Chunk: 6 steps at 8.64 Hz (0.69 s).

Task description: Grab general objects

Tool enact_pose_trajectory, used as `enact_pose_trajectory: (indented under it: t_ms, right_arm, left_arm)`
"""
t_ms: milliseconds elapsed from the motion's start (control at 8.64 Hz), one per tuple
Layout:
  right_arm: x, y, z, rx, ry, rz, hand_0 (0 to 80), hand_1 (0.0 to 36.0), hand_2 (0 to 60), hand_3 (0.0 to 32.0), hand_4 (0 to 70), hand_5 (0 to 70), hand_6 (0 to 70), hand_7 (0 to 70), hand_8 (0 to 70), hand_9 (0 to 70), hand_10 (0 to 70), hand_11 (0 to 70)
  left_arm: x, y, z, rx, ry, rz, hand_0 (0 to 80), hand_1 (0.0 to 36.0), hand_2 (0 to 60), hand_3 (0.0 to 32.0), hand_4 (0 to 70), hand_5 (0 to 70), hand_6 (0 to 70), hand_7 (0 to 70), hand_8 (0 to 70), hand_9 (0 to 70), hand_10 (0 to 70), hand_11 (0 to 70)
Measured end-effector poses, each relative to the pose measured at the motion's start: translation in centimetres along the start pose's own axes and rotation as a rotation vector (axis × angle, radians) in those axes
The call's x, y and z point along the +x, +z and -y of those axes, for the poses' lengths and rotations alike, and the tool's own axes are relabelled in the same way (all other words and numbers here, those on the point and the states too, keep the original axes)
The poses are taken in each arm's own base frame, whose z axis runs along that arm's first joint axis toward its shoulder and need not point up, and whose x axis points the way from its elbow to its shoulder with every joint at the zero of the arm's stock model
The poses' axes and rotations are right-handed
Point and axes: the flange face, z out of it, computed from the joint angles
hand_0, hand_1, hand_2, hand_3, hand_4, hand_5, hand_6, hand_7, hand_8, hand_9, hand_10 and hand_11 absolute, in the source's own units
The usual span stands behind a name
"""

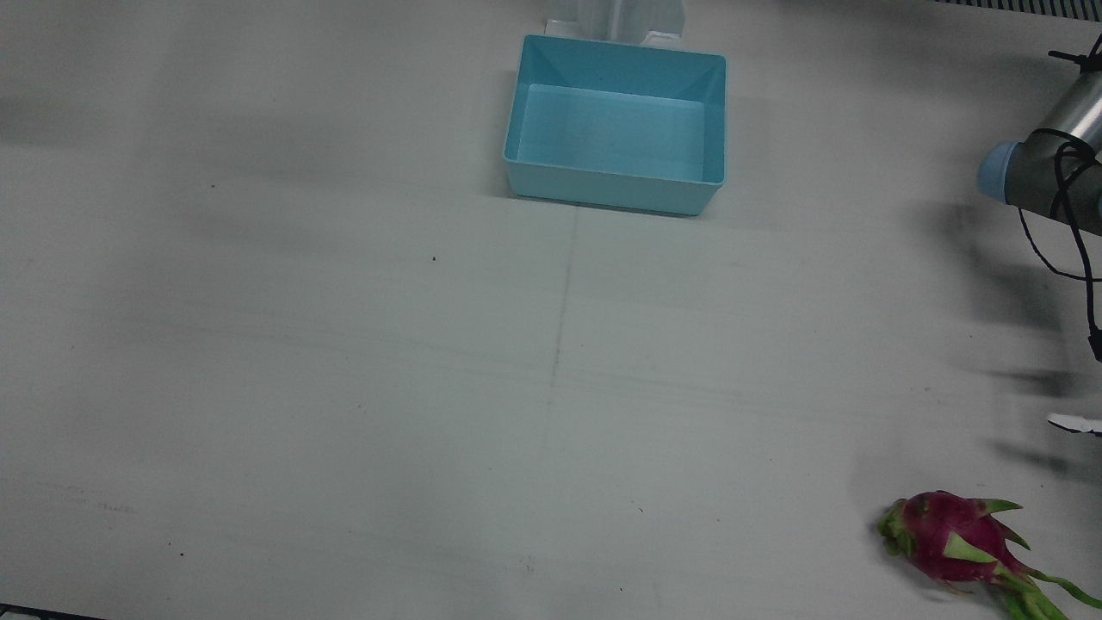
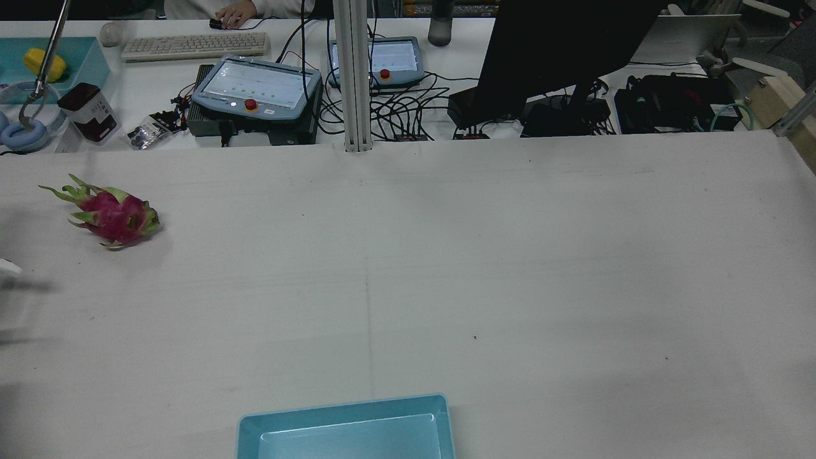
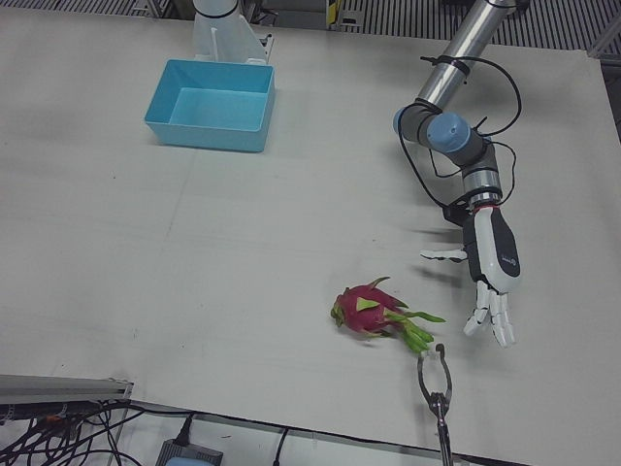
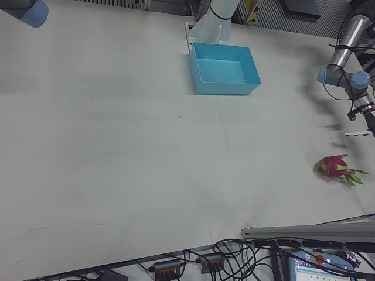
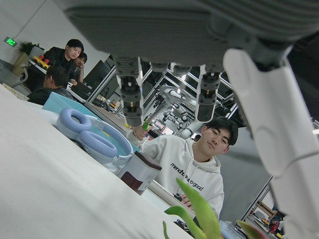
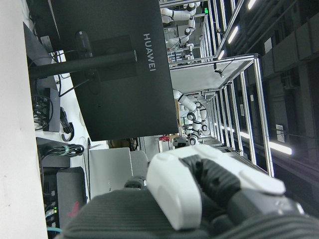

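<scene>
My left hand (image 3: 490, 277), fingers spread and empty, hovers above the table; the dragon fruit (image 3: 369, 311) lies near it at eight o'clock in the left-front view, leafy end toward me.

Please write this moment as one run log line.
left hand: open, beside fruit | pink-green dragon fruit: on table, untouched | light-blue plastic bin: empty

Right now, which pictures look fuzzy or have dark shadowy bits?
Left hand view: the left hand fills the top, close and blurry. Front view: soft grey shadows smear the table, and the dragon fruit looks slightly soft. Left-front view: evenly lit and sharp.
</scene>
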Motion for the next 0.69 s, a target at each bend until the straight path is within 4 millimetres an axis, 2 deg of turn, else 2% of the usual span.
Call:
enact_pose_trajectory:
  t_ms: [116, 347, 463, 579, 694]
  right_arm:
    - [0.0, 0.0, 0.0, 0.000, 0.000, 0.000, 0.0, 0.0, 0.0, 0.0, 0.0, 0.0, 0.0, 0.0, 0.0, 0.0, 0.0, 0.0]
    - [0.0, 0.0, 0.0, 0.001, 0.000, 0.001, 0.0, 0.0, 0.0, 0.0, 0.0, 0.0, 0.0, 0.0, 0.0, 0.0, 0.0, 0.0]
    - [0.0, 0.0, 0.0, 0.000, 0.000, 0.001, 0.0, 0.0, 0.0, 0.0, 0.0, 0.0, 0.0, 0.0, 0.0, 0.0, 0.0, 0.0]
    - [0.0, 0.0, 0.0, 0.000, 0.000, 0.001, 0.0, 0.0, 0.0, 0.0, 0.0, 0.0, 0.0, 0.0, 0.0, 0.0, 0.0, 0.0]
    - [-0.1, 0.0, 0.0, -0.001, 0.000, 0.001, 0.0, 0.0, 0.0, 0.0, 0.0, 0.0, 0.0, 0.0, 0.0, 0.0, 0.0, 0.0]
  left_arm:
    - [1.8, -0.7, -0.4, 0.001, 0.002, 0.003, 40.4, 8.2, 9.2, 0.0, 0.0, 70.0, 1.4, 0.0, 0.0, 0.0, 0.1, 0.9]
    - [7.9, -2.7, -4.0, 0.001, 0.046, 0.046, 39.3, 7.1, 9.0, 0.0, 0.0, 70.0, 2.5, 0.0, 0.0, 0.0, 0.0, 0.6]
    - [10.2, -3.5, -5.1, 0.002, 0.065, 0.063, 39.2, 7.0, 8.6, 0.0, 0.0, 70.0, 2.1, 0.0, 0.0, 0.0, 0.0, 0.7]
    - [11.7, -3.9, -5.8, 0.003, 0.081, 0.070, 39.3, 7.0, 8.4, 0.0, 0.0, 70.0, 1.6, 0.0, 0.0, 0.0, 0.0, 0.6]
    - [13.3, -3.5, -7.6, 0.001, 0.107, 0.072, 40.3, 7.6, 8.8, 0.0, 0.0, 70.0, 1.9, 0.0, 0.0, 0.0, 0.0, 0.6]
